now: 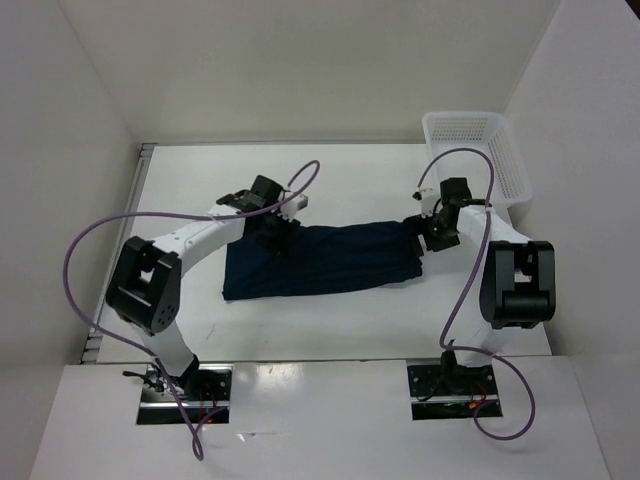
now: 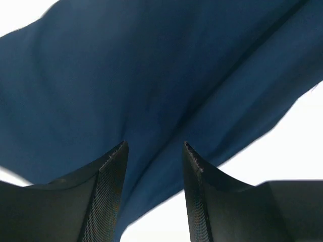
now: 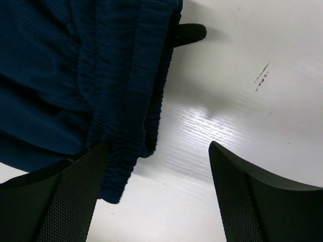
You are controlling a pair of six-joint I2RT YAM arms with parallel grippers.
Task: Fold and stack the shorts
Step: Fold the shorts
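Navy shorts (image 1: 320, 262) lie flat between the grippers, their ribbed edge just inside the wide-open right gripper (image 3: 157, 146), apparently for a folding pinch, while cloth lies below the left gripper (image 2: 154, 144).

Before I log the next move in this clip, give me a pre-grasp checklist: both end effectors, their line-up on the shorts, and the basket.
1. Left end effector open: ok. Its jaws stand apart.
2. Left line-up on the shorts: ok. Navy fabric lies below its gap.
3. Right end effector open: ok. Its jaws are wide apart.
4. Right line-up on the shorts: not ok. The ribbed edge sits by one finger, and the gap is mostly over bare table.
5. Shorts already folded: cannot tell. They lie lengthwise between the arms.
6. Basket apart from the shorts: ok. It stands at the far right corner.
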